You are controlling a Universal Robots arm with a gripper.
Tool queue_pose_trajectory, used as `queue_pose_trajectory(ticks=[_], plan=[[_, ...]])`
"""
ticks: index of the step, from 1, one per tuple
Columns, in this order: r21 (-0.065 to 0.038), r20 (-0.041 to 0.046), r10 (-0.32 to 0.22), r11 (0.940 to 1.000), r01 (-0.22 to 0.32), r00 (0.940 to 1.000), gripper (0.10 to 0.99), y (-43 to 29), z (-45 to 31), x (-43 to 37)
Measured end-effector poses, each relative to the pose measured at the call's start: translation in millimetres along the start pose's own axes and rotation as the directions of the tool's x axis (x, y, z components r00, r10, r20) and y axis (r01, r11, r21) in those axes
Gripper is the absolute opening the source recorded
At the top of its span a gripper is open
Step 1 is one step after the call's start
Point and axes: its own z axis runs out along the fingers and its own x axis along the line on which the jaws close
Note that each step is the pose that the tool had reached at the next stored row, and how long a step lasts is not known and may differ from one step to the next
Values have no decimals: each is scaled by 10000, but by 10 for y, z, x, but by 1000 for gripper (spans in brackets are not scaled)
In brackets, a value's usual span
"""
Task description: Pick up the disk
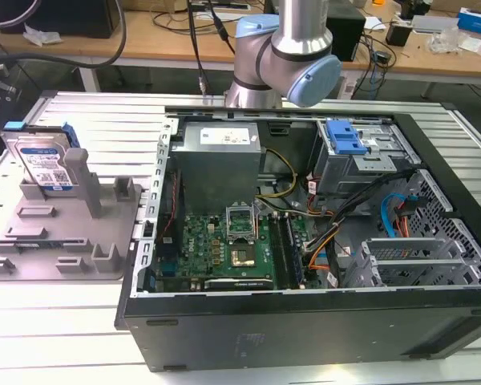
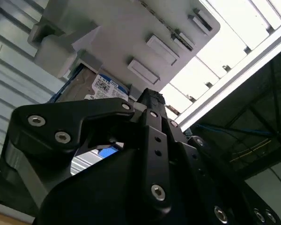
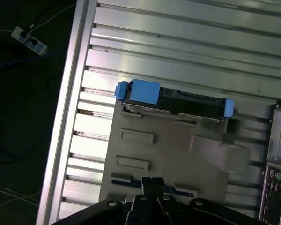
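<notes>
— Where do we find the flat silver hard disk (image 1: 44, 164) with the white-and-blue label and blue side rails?

— We see it standing upright on its edge in a slot of the grey plastic fixture with posts (image 1: 72, 241). It is at the fixture's far corner, toward the exterior view's left, and one grey post stands just beside it.

— What carries the fixture?

— The slatted aluminium table (image 1: 56, 321). The fixture lies near the table's edge on the exterior view's left. The open black computer case (image 1: 305, 337) rests on the same table, just beside the fixture toward the exterior view's right.

— What do we count inside the case?

— A silver power supply box (image 1: 220, 156) sits against the far wall, with a green circuit board (image 1: 216, 249) on the floor in front of it. A metal drive cage with blue latches (image 1: 349, 144) is in the far corner toward the exterior view's right. Orange, black and blue cables (image 1: 329, 233) run between them.

— And the black gripper (image 3: 151, 182)?

— In the first wrist view we see its fingertips pressed together with nothing between them. It hangs over the fixture, not yet holding the disk. In the second wrist view the disk's label shows just past the gripper. The silver-and-blue robot arm (image 1: 284, 48) rises at the table's far edge, behind the case.
</notes>
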Motion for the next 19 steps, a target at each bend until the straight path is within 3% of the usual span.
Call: queue_pose_trajectory(ticks=[3,4,7,8,9,11,13,14,16,18,19], plan=[[0,-22,-582,9983,582,9983,106,0,1,0],[-2,-41,-1053,9944,1053,9944,106,0,1,0],[-10,-93,-2421,9703,2421,9702,357,0,1,0],[-12,-98,-2583,9661,2583,9660,416,0,2,0],[-14,-107,-2789,9603,2789,9602,416,0,1,0],[-18,-122,-3150,9491,3150,9490,541,0,2,0],[4,-148,-3437,9391,3437,9390,541,3,2,-2],[12,-165,-3681,9298,3682,9296,541,4,2,-1],[4,-194,-4372,8993,4373,8991,541,4,3,-1],[5,-214,-4745,8802,4746,8800,541,4,3,-1],[6,-234,-5073,8617,5074,8615,541,4,3,-1]])
